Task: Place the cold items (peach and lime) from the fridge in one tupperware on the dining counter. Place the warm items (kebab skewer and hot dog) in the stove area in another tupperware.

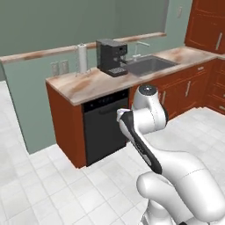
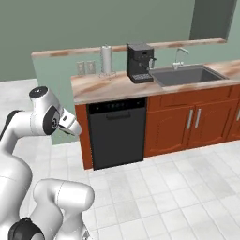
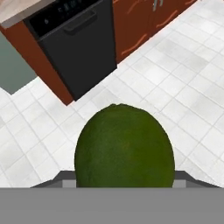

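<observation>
Lime [image 3: 124,146] gripped between the jaws, white floor tiles [image 3: 183,87] below

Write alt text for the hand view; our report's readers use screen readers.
A dark green lime, held in the gripper, looms close at the bottom centre. Beyond it lie a white tiled floor, a black dishwasher under a counter edge, and red-brown cabinets.
</observation>
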Robot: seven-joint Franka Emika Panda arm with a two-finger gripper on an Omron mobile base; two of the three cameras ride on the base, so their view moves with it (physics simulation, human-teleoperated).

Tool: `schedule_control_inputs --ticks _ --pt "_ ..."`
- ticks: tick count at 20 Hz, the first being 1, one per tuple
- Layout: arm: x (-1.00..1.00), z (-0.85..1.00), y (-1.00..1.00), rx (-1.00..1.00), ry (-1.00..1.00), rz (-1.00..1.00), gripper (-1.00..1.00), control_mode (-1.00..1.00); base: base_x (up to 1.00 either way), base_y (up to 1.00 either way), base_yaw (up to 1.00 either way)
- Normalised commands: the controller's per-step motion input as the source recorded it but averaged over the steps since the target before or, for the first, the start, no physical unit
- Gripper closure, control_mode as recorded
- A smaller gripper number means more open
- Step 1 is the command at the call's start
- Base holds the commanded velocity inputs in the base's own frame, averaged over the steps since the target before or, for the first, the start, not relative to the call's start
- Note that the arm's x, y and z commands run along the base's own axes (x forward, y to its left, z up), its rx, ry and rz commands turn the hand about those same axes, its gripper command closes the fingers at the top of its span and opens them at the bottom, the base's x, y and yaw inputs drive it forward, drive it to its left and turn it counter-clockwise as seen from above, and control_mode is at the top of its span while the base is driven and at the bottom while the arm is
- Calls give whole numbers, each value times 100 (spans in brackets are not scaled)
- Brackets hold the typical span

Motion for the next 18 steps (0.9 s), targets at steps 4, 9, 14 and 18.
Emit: schedule_control_inputs --ticks 4,9,14,18 --pt "0 0 0 0 0 0 100 100 61 100 -13" --pt "0 0 0 0 0 0 100 100 60 100 -12" --pt "0 0 0 0 0 0 100 100 58 100 -12" --pt "0 0 0 0 0 0 100 100 57 100 -13"
